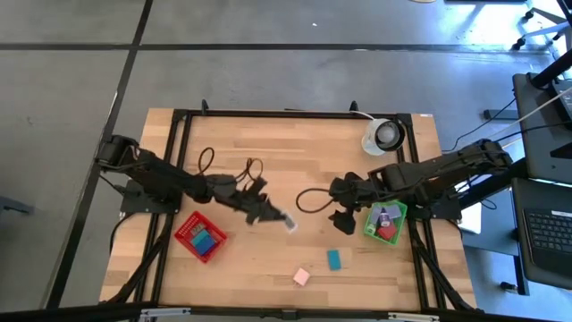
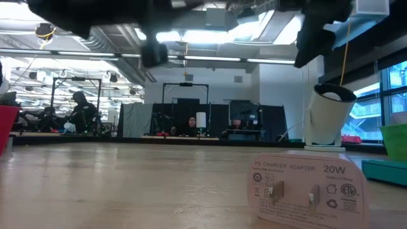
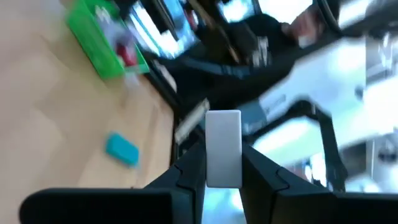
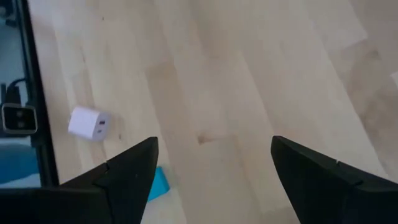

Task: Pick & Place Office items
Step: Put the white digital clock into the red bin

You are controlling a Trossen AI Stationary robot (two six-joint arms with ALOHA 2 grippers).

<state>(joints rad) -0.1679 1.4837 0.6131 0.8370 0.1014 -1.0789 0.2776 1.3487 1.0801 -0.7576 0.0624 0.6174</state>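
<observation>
Pinching a white block [image 3: 223,148], my left gripper [image 1: 284,221] hangs over mid-table between the red basket [image 1: 199,236] and green basket [image 1: 385,221]; its wrist camera and the high camera show the clamp. My right gripper [image 4: 211,163], fingers spread, holds nothing beside the green basket, near a teal piece [image 1: 334,259] and the pink charger [image 1: 301,276].

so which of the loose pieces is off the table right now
The white piece, clamped between the left gripper fingers. The teal block and the pink charger adapter both lie on the wood.
</observation>
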